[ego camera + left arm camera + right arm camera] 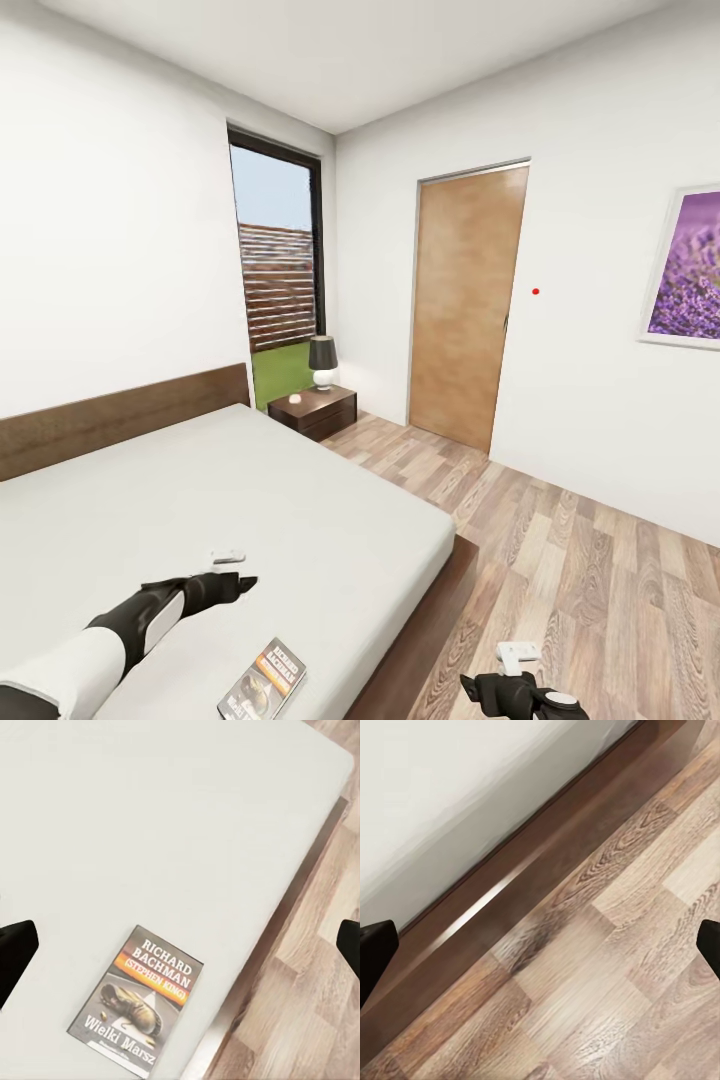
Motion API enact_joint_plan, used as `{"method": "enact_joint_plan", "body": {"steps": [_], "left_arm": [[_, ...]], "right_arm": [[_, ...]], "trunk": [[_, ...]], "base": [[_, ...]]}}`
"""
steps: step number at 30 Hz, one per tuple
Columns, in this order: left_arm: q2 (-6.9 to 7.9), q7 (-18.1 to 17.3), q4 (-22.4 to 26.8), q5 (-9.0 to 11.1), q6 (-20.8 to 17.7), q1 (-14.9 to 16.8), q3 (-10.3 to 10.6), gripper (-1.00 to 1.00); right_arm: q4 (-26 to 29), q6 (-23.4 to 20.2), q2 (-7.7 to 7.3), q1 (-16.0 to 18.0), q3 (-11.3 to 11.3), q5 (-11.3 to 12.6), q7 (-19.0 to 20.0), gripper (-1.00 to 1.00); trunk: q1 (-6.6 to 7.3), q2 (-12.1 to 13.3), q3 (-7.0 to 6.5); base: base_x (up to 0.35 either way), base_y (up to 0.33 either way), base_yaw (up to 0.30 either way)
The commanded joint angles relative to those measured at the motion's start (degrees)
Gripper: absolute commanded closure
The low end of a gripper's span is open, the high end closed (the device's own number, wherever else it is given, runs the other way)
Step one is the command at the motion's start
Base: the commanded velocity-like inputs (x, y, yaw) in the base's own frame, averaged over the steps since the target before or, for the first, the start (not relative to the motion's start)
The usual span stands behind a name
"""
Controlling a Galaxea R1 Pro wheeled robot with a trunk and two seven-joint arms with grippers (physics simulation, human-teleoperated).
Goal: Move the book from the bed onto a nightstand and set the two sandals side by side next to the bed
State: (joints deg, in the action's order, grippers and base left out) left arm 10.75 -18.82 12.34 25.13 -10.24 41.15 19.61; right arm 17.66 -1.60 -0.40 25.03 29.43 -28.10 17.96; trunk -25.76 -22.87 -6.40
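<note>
**Left arm over the bed, book not yet picked up**

The bed (250, 490) takes up the left and centre of the head view, its pale mattress running back to a brown headboard at middle left, its dark frame edging the wood floor (600, 560) along the lower right. Lying flat on the mattress near that edge, at the bottom centre of the frame, is the book (263, 682), cover up and well within reach. It sits there because it has not been lifted, so the first part of the task looks to be open. Its likely destination, the nightstand (313, 410) with its black-shaded lamp (322, 361), stands beyond the far corner of the bed, just left of centre and well apart from the book, so carrying it there would probably mean moving along the bed.

The left arm reaches in from the lower left, laid low over the mattress with the left gripper (240, 581) pointing toward the centre, above the book in the frame. In its wrist view the book (139, 1006) lies at the bottom centre between the two dark fingertips at the frame's sides, so the jaws are spread wide and hold nothing. The right gripper (478, 688) hangs at the bottom right over the floor beside the bed frame, likewise wide and empty.
</note>
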Motion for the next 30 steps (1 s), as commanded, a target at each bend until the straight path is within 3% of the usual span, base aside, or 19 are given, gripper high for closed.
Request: {"method": "enact_joint_plan", "body": {"steps": [1, 5, 13, 19, 30], "left_arm": [[0.39, -0.7, 0.1, 0.5, -0.3, 0.0, 0.2, -1.0], [1.51, -3.9, 0.2, 0.5, -0.1, 0.0, 0.2, -1.0], [5.57, -14.6, 0.3, 0.7, 0.5, 0.1, 0.0, -1.0], [6.59, -17.9, 0.1, 0.6, 1.1, 0.1, -0.1, -1.0], [6.84, -19.8, 0.0, 0.5, 1.4, 0.1, 0.2, -1.0]], "right_arm": [[0.1, -0.2, 0.04, 0.0, 0.5, -0.4, 0.4, -1.0], [0.1, -0.2, 0.05, 0.0, 0.5, -0.4, 0.4, -1.0], [0.1, -0.2, 0.07, 0.0, 0.5, -0.4, 0.6, -1.0], [0.1, -0.2, 0.17, 0.0, 0.4, -0.3, 0.6, -1.0], [0.5, -0.3, 0.03, 0.0, 0.7, 0.0, 1.1, -1.0]], "trunk": [[-0.02, 0.0, 0.03], [-0.02, 0.0, 0.03], [-0.02, 0.0, 0.03], [-0.02, 0.0, 0.06], [-0.02, 0.0, 0.76]], "base": [[0.0, 0.0, 0.0], [0.0, 0.0, 0.0], [0.0, 0.0, 0.0], [0.0, 0.0, 0.0], [0.0, 0.0, 0.0]]}}
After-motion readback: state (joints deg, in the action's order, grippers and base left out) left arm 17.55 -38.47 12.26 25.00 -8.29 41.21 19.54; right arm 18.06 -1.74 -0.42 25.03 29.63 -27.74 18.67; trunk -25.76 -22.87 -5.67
